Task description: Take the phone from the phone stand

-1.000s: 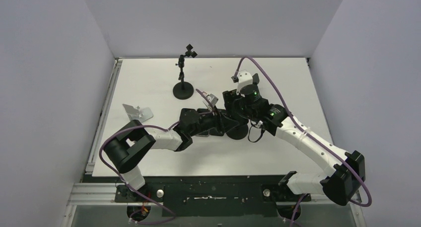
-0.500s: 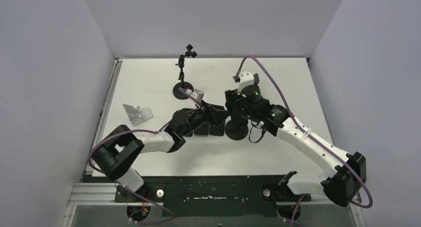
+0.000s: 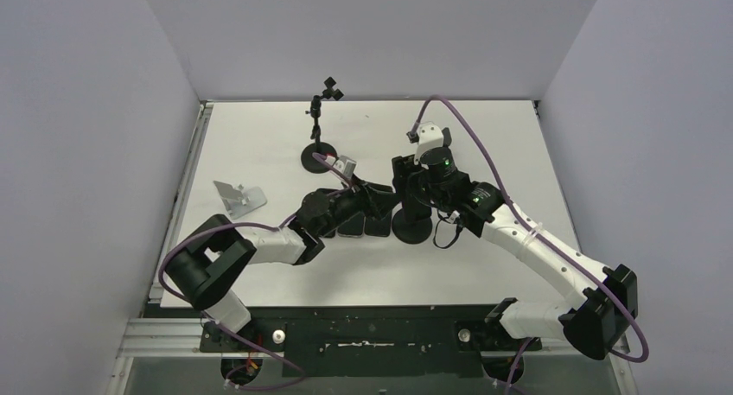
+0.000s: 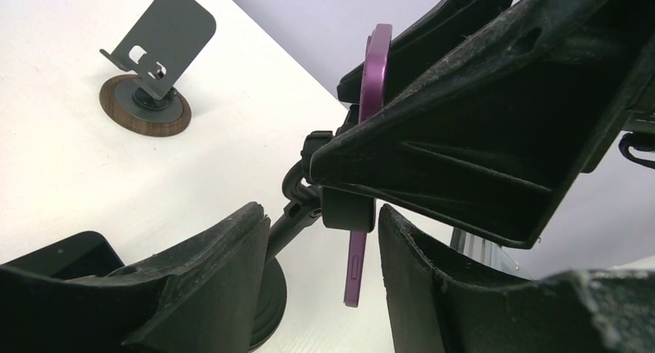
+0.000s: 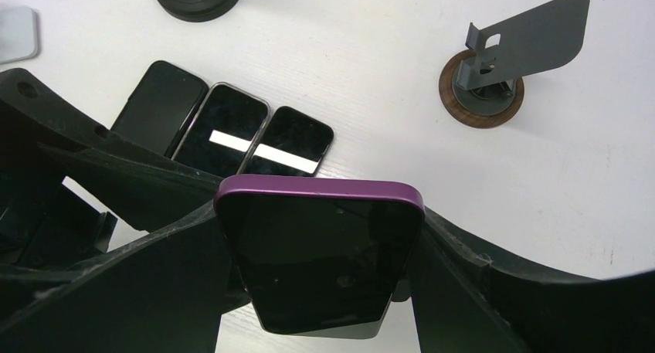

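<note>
A purple phone (image 5: pixel 320 268) sits in the clamp of a black phone stand (image 3: pixel 413 231) with a round base at the table's middle. My right gripper (image 5: pixel 320 214) is shut on the phone, one finger against each long side; it also shows in the top view (image 3: pixel 408 186). In the left wrist view the phone (image 4: pixel 371 113) stands edge-on in the clamp (image 4: pixel 347 210). My left gripper (image 4: pixel 320 222) is open, its fingers either side of the clamp and the phone's lower end. It lies just left of the stand in the top view (image 3: pixel 385 201).
Three dark phones (image 5: pixel 224 133) lie flat side by side left of the stand. A grey stand on a wooden disc (image 5: pixel 494 75) is beyond. A tall black stand (image 3: pixel 318 157) is at the back and a silver stand (image 3: pixel 238 196) at the left.
My left arm has drawn back to the left, from over the stand's base to just beside the clamp, and then slowed. My right gripper has closed on the phone.
</note>
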`<state>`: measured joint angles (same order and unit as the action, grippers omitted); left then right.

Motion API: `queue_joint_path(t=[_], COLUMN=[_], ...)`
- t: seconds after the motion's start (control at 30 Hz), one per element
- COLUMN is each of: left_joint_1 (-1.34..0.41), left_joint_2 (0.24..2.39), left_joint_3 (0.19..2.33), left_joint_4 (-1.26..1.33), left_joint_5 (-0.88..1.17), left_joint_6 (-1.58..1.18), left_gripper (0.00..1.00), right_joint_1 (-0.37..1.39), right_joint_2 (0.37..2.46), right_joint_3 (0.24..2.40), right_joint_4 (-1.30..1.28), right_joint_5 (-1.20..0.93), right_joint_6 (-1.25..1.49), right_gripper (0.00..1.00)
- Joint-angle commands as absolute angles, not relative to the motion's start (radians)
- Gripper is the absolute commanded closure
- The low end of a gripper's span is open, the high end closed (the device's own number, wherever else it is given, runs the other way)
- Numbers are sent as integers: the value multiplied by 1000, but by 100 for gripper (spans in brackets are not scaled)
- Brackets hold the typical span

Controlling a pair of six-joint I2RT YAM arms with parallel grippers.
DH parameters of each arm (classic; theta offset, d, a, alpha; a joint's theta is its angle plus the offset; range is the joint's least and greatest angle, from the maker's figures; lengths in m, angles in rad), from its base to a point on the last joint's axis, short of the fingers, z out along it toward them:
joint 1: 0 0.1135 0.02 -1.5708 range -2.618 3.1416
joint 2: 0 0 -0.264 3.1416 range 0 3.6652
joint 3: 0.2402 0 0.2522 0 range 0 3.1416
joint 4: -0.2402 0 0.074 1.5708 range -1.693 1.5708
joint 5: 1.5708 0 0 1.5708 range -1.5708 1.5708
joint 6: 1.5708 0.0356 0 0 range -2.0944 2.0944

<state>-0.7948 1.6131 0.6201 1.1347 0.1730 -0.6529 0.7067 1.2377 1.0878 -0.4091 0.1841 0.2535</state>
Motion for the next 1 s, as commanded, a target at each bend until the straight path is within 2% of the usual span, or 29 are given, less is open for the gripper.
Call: queue_joint_path(t=[0.0,0.17,0.27,0.3,0.43,0.47,0.67,0.97], left_joint_1=[-788,-788,-788,-787,-782,-779,-755,-728], left_joint_2=[1641,1669,1678,1678,1688,1693,1738,1819], left_joint_3=[672,673,677,678,665,655,601,615], left_joint_4=[1232,1291,1306,1310,1345,1364,1537,1688], left_joint_5=[190,186,190,196,212,212,202,215], left_joint_6=[-678,-709,-715,-716,-729,-739,-842,-1012], left_gripper=[48,50,56,61,97,100,100,100], right_joint_1=[706,706,706,705,704,703,671,631], right_joint_2=[1217,1215,1215,1216,1210,1208,1180,1094], right_joint_3=[1108,1104,1099,1098,1090,1087,1044,939], right_joint_4=[-390,-389,-388,-387,-382,-381,-352,-196], right_joint_5=[182,164,156,152,148,145,100,-77], right_joint_6=[302,327,339,342,353,357,401,460], right_gripper=[100,100,100,100,100,100,100,100])
